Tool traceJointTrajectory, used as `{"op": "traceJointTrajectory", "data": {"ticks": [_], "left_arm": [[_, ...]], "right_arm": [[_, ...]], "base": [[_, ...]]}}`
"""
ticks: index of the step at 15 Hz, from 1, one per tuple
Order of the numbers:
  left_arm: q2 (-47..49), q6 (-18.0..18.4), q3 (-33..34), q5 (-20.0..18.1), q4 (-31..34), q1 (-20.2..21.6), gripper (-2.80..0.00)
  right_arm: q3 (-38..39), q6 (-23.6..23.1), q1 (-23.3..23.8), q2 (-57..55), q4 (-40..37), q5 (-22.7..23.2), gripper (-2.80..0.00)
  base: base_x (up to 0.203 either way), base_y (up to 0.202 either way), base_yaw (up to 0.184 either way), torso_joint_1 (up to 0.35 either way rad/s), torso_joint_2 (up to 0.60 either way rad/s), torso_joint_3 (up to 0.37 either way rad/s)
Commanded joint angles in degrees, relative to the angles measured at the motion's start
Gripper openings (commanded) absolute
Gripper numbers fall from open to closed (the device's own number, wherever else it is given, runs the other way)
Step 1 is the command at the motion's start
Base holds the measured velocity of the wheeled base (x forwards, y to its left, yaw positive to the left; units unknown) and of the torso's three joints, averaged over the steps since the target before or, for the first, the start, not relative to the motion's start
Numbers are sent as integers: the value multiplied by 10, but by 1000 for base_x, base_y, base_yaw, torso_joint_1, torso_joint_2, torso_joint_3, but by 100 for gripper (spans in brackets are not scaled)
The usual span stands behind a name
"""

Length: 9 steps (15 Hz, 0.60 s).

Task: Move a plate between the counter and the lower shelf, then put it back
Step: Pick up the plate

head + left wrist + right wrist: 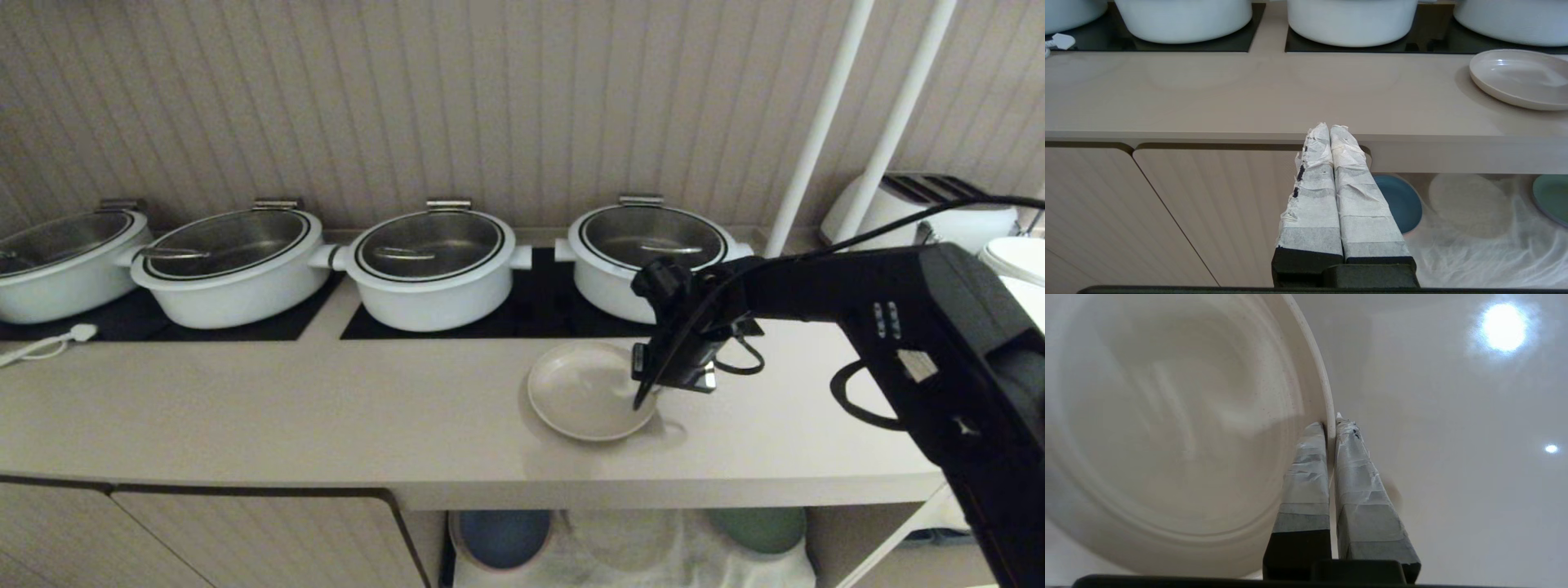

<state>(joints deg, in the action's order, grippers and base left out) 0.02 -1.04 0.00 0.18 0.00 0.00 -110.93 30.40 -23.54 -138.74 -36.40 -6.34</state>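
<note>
Right gripper [645, 400] is clamped on the rim of the cream plate [589, 390], one finger inside the lip and one outside, at the plate's right edge. The plate sits on the tabletop [326, 408], in front of the hob panels [522, 314]. Left gripper [1329, 128] is parked low in front of the cabinet doors [1167, 212], fingers pressed together, holding nothing.

Step in hand, judged: lifting the plate off the tabletop for the lower shelf [653, 555]. A one-edge pinch will let the plate droop, so raise slowly and keep the grip deep on the rim.

Around: four white pots [433, 269] stand close behind. On the shelf a blue plate [502, 537] lies left and a green plate [759, 529] right; the gap between them looks the place to aim. The tabletop's front edge overhangs the shelf, so the plate must clear it first.
</note>
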Motion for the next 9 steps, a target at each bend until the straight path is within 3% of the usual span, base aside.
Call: {"op": "traceJointTrajectory", "data": {"ticks": [1,9], "left_arm": [[0,0,0,0,0,0,-280],[0,0,0,0,0,0,-280]], "right_arm": [[6,4,-1,17,-1,0,-280],[52,57,-1,62,5,1,-280]], "base": [[0,0,0,0,0,0],[0,0,0,0,0,0]]}}
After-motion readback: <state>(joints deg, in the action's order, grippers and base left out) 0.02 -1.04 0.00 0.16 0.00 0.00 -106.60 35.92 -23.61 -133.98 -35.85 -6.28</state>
